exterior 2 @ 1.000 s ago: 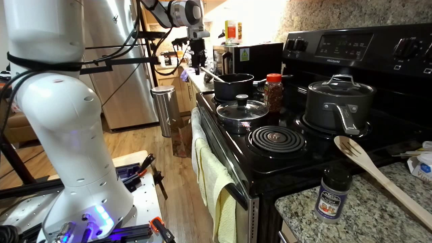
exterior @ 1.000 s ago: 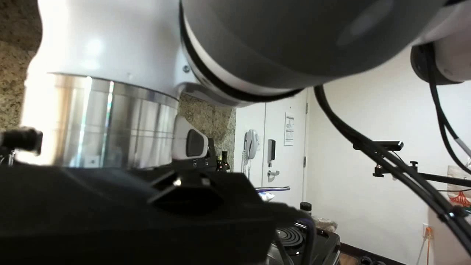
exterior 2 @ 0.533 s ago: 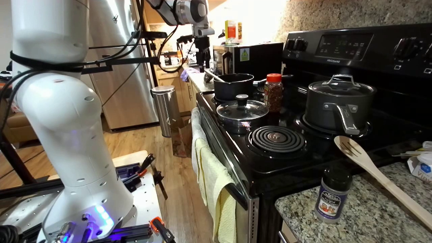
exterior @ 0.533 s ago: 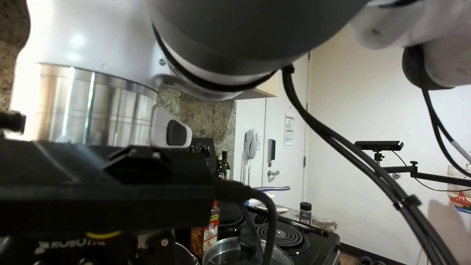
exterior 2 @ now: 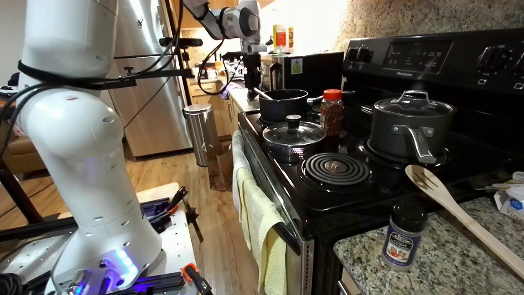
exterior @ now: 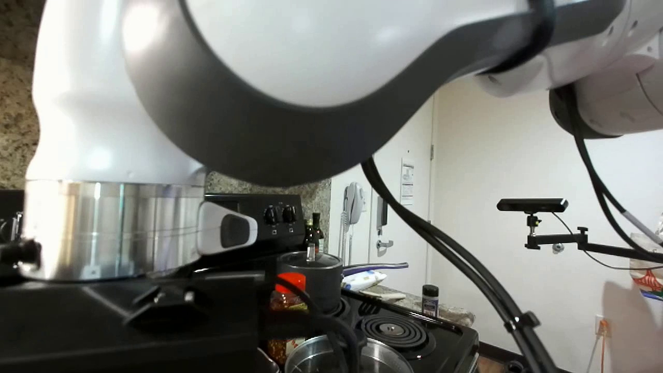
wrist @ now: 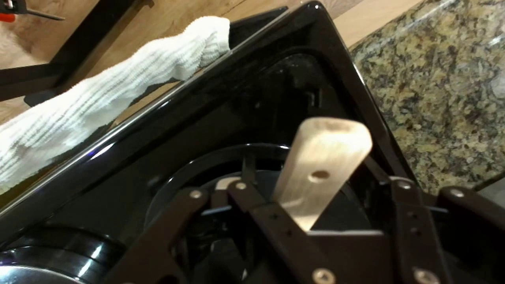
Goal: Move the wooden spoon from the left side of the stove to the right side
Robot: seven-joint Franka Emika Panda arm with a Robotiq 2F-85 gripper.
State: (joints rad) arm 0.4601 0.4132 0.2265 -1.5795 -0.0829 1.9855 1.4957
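The black stove (exterior 2: pixel 389 188) shows in all views, also in the wrist view (wrist: pixel 256 98). The wooden spoon (exterior 2: pixel 262 94) leans out of a black pot (exterior 2: pixel 282 107) on the far front burner. In the wrist view the spoon's handle end (wrist: pixel 321 157), with a small hole, stands between the fingers. My gripper (exterior 2: pixel 253 93) points down beside the handle tip. In the wrist view my gripper (wrist: pixel 315 189) is open, its fingers spread on both sides of the handle. One finger's link overlaps the lower handle; the spoon's bowl is hidden.
A lidded pan (exterior 2: pixel 294 139), a red-capped jar (exterior 2: pixel 332 112) and a lidded pot (exterior 2: pixel 411 127) stand on the stove. A slotted wooden spoon (exterior 2: pixel 454 207) and a black-capped jar (exterior 2: pixel 403 237) are on the near counter. Towels (exterior 2: pixel 262 221) hang on the oven handle.
My gripper has moved down and towards the stove, from above and beside the handle to the height of its tip. The spoon and cookware have not moved.
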